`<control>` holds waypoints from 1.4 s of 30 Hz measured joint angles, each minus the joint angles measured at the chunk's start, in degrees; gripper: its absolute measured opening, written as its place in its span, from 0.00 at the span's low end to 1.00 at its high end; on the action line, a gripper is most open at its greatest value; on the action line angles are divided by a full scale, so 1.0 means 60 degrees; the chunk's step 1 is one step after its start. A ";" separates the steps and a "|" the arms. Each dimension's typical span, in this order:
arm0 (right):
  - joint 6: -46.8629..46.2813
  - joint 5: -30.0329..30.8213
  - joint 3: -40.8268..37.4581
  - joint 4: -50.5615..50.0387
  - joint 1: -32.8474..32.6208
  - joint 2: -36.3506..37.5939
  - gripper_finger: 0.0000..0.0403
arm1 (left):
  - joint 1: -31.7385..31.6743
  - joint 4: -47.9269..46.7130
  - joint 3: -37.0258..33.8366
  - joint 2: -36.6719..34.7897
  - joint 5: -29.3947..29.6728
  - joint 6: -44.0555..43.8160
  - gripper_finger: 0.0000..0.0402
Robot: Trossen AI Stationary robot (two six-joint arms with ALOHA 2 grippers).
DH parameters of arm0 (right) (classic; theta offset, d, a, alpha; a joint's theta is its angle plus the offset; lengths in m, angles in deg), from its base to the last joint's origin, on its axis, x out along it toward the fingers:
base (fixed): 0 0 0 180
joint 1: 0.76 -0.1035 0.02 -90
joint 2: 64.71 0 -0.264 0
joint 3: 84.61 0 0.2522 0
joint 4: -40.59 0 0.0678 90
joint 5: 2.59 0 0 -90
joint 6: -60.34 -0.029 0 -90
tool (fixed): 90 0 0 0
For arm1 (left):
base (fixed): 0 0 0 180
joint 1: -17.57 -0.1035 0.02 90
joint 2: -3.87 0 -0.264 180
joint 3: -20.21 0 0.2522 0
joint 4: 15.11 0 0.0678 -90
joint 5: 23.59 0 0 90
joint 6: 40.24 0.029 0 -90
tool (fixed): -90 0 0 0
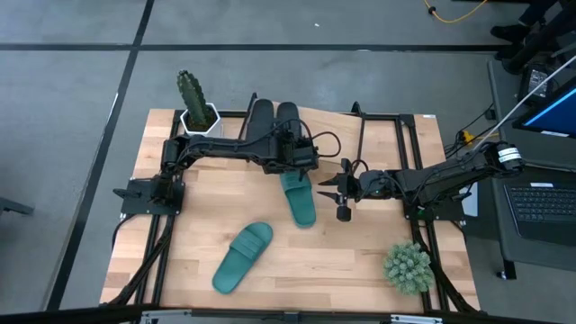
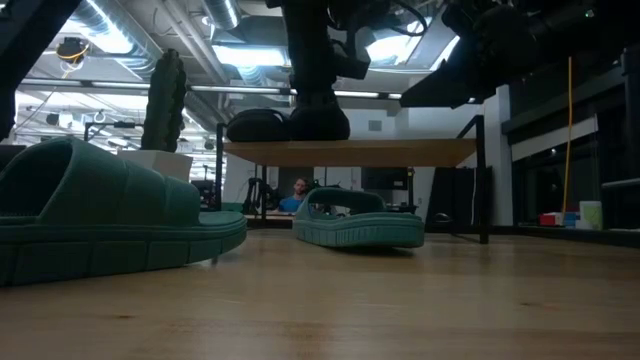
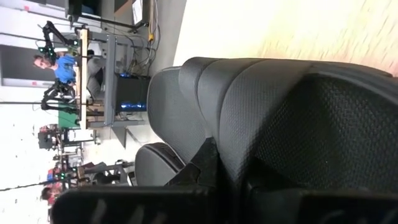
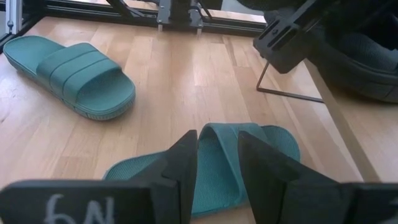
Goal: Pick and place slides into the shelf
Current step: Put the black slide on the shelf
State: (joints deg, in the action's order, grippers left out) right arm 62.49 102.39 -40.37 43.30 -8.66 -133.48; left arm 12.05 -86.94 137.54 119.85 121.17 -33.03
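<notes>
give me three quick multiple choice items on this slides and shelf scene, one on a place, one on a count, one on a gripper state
1. Where are the two black slides?
A. on the shelf
B. on the floor
C. beside the round spiky plant

2. How many teal slides lie on the tabletop?
A. none
B. two
C. four

3. How is the left gripper?
A. wide open above the cactus
B. shut on a teal slide
C. shut on a black slide

Answers:
1. A, the low view shows both black slides sitting on top of the shelf board.
2. B, one teal slide lies near the table's front and another teal slide lies just before the shelf, near the right gripper.
3. C, the left wrist view shows its fingers closed on the black slide's strap.
</notes>
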 joint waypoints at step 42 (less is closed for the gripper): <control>-0.0062 0.0000 0.0000 -0.0036 0.0000 0.0000 0.29 | 0.0069 -0.0171 0.0000 0.0004 -0.0361 0.0140 0.30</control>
State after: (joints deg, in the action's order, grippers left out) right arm 62.12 102.39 -40.37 43.08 -8.66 -133.48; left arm 12.47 -87.96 137.54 119.87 119.01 -32.19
